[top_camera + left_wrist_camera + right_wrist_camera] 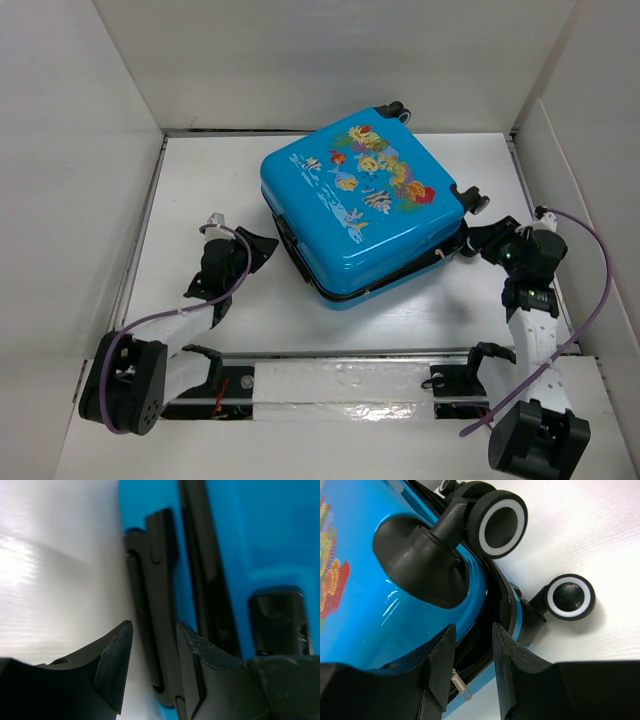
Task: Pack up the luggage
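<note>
Right gripper (474, 635) stands parted near the zip pull (461, 685); left gripper (154, 625) is just short of the side handle (150, 580). Suitcase (360, 210) lies flat on the table (200, 200); unheld, it may slide during zipping.

Left pincer (155, 630) and right pincer (473, 630) ajar

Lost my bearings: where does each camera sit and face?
Top external: above, behind the arm bases, looking down at the table; both arms show, left gripper and right gripper flanking the luggage.
Left wrist: faces the handle; own fingers at bottom.
Right wrist: faces the wheels and zipper; own fingers at bottom.
Shared: top and right wrist both show the wheels.
</note>
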Robot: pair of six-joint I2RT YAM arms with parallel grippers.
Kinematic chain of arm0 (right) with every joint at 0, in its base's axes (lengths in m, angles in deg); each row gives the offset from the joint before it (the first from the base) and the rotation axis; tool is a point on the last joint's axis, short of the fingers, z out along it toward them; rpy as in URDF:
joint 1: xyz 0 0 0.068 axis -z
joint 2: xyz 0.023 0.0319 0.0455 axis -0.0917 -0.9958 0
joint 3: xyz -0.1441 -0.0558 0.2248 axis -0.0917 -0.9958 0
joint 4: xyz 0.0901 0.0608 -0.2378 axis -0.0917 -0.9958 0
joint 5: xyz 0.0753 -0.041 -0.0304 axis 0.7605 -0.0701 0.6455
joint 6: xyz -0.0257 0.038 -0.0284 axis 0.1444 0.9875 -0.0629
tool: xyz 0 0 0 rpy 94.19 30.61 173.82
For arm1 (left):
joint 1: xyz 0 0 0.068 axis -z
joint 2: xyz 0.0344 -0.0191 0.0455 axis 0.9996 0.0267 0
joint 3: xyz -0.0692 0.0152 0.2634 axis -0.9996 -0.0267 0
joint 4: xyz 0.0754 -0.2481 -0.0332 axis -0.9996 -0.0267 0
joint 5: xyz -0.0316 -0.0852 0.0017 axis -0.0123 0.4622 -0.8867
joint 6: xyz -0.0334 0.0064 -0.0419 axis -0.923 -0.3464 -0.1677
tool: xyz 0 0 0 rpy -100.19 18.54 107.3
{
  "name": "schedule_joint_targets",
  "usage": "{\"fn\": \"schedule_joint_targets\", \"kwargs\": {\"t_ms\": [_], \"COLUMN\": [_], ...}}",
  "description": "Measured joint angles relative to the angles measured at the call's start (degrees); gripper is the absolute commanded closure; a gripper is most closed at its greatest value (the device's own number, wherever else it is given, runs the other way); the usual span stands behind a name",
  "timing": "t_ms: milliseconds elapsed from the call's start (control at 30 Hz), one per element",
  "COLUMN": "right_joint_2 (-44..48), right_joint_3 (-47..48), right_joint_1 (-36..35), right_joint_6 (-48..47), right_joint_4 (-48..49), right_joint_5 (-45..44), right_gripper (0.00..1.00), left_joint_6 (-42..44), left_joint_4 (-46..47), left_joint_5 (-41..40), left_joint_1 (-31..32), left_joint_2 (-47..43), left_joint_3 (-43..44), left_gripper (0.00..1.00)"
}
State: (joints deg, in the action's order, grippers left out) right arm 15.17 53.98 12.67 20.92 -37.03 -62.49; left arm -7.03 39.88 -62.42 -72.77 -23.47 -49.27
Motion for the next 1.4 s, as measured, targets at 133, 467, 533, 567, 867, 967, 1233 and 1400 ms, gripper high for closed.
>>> {"fn": "schedule_joint_targets", "kwargs": {"t_ms": [133,467,533,567,867,967,1233,1400], "right_joint_2": [0.13,-0.26,-0.79,-1.14,-5.75,-7.72,-14.78,-17.73], "right_joint_3": [-0.02,-2.1,-2.16,-2.25,-3.96,-4.7,-4.42,-2.89], "right_joint_1": [0.0,0.0,0.0,0.0,1.95,2.93,3.41,2.38], "right_joint_6": [0.33,0.55,0.55,0.55,1.88,2.23,1.36,-0.22], "right_joint_4": [0.5,1.29,1.81,1.92,4.28,6.6,11.15,12.74], "right_joint_5": [0.48,0.35,0.31,0.26,-0.92,-0.26,2.67,1.53], "right_gripper": [0.59,0.59,0.59,0.6,0.8,0.8,0.68,0.68], "left_joint_6": [1.03,1.79,1.64,1.6,0.96,0.98,0.44,0.07], "left_joint_4": [3.41,12.09,13.44,13.81,16.17,16.72,21.7,22.97], "left_joint_5": [3.13,7.96,8.11,8.02,6.21,5.53,4.87,3.39], "left_joint_1": [0.0,0.0,0.07,0.11,1.64,1.9,3.04,4.52], "left_joint_2": [1.27,11.52,12.5,12.87,15.91,16.5,21.05,23.63], "left_joint_3": [0.0,0.59,0.59,0.59,0.72,0.72,2.1,5.46], "left_gripper": [0.62,0.56,0.51,0.5,0.44,0.42,0.61,1.0]}}
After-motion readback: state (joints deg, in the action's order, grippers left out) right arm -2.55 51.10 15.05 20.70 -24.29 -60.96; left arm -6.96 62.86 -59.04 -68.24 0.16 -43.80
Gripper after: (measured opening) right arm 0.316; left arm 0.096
